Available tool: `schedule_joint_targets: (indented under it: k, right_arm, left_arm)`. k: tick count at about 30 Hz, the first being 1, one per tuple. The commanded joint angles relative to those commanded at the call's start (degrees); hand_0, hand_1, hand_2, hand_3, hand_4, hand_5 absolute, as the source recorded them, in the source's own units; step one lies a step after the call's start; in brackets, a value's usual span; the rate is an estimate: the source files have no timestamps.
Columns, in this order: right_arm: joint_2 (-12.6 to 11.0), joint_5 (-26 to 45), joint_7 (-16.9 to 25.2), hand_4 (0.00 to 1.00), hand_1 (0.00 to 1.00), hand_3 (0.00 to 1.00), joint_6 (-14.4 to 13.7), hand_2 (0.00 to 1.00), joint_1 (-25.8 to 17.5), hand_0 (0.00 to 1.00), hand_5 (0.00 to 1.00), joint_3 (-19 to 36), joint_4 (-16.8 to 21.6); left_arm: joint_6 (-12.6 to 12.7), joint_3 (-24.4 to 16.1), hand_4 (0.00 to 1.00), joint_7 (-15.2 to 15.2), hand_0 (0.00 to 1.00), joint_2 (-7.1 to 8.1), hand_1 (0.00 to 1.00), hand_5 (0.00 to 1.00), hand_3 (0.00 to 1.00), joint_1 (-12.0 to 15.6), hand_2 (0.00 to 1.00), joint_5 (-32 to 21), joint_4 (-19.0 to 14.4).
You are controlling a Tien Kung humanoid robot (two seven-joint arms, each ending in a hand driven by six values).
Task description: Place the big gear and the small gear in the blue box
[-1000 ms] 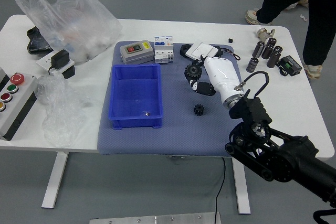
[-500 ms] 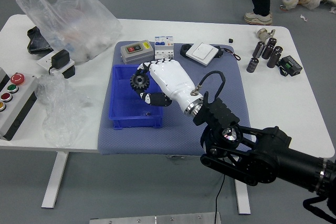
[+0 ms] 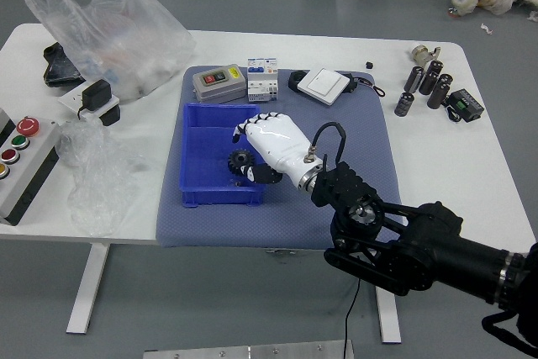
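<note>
The robot's right hand (image 3: 277,142) is leaning over the blue box (image 3: 202,195) from 4 o'clock, probably so the gear is landing inside. Its fingers (image 3: 238,133) are opening wide, and they look like they are holding nothing. The big gear (image 3: 240,161) is sitting in the box, toward 3 o'clock, close to the thumb (image 3: 262,174). I cannot tell if they are touching. The small gear is not showing; maybe the arm (image 3: 395,245) is hiding it. The meter (image 3: 219,83) is lying at 12 o'clock, leaving the box top free.
</note>
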Motion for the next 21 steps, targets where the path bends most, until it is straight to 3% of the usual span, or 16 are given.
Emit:
schedule_joint_targets:
  k: [1,2,6,11,15,19,20,21]
  right_arm:
    - [0.00,-0.07,0.01,0.672,0.836,0.748,0.05,0.823,0.00,0.773,0.239,-0.02,0.09]
    - [-0.01,-0.05,0.03,0.740,0.852,0.830,0.04,0.851,0.00,0.788,0.260,-0.07,0.18]
    - [-0.13,0.54,0.32,0.740,0.852,0.830,-0.54,0.851,-0.16,0.788,0.260,-0.14,0.69]
    - [-0.90,2.95,1.35,0.743,0.844,0.830,-3.85,0.843,-1.63,0.781,0.264,2.62,3.69]
    - [-3.22,4.32,1.36,0.735,0.790,0.814,-6.97,0.802,-5.47,0.745,0.254,7.54,8.19]
    - [-6.57,4.41,-0.04,0.735,0.790,0.814,-7.47,0.802,-10.17,0.745,0.254,12.75,11.11]
    - [-7.23,4.85,-0.24,0.737,0.729,0.792,-7.52,0.762,-11.24,0.688,0.252,13.76,11.29]
    - [-7.82,5.42,-0.38,0.737,0.729,0.792,-7.60,0.762,-12.50,0.688,0.252,14.82,11.40]
  left_arm:
    - [0.00,0.02,0.639,-0.01,0.639,0.00,0.614,0.315,0.649,-0.01,0.599,0.00,0.00]
    - [0.00,0.01,0.639,-0.01,0.639,0.00,0.614,0.315,0.649,-0.01,0.600,0.02,0.00]
    - [-0.01,0.02,0.639,-0.01,0.639,0.00,0.614,0.315,0.649,0.00,0.600,0.05,0.00]
    - [-0.02,-0.11,0.638,-0.01,0.639,-0.05,0.613,0.315,0.649,0.01,0.599,0.17,0.00]
    - [0.00,-0.15,0.639,-0.10,0.639,-0.13,0.614,0.315,0.649,0.01,0.599,0.09,0.00]
    - [0.01,-0.38,0.639,-0.08,0.639,-0.21,0.614,0.315,0.649,0.21,0.599,0.14,0.00]
    - [0.01,-0.50,0.639,-0.06,0.640,-0.21,0.613,0.315,0.649,0.26,0.599,0.24,0.00]
    - [0.00,-0.62,0.639,-0.03,0.640,-0.20,0.613,0.315,0.649,0.30,0.599,0.36,0.00]
